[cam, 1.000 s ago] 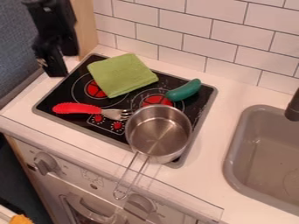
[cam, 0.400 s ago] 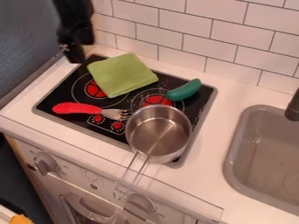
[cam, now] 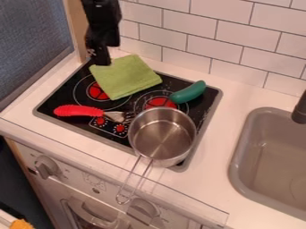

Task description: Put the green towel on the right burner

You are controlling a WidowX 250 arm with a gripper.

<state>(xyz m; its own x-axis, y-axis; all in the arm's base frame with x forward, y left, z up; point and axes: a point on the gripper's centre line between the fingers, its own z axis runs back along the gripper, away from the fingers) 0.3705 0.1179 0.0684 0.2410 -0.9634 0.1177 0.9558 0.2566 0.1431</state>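
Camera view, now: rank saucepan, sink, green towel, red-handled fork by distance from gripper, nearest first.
1. Green towel: right by the gripper, towards the back of the stove.
2. Red-handled fork: front left.
3. Saucepan: front right.
4. Sink: far right, past the stove.

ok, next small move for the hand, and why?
I'd probably ease the hand in over the towel's middle: it shows by the towel's far-left corner, and the towel lies flat on the stove, partly over the left burner.
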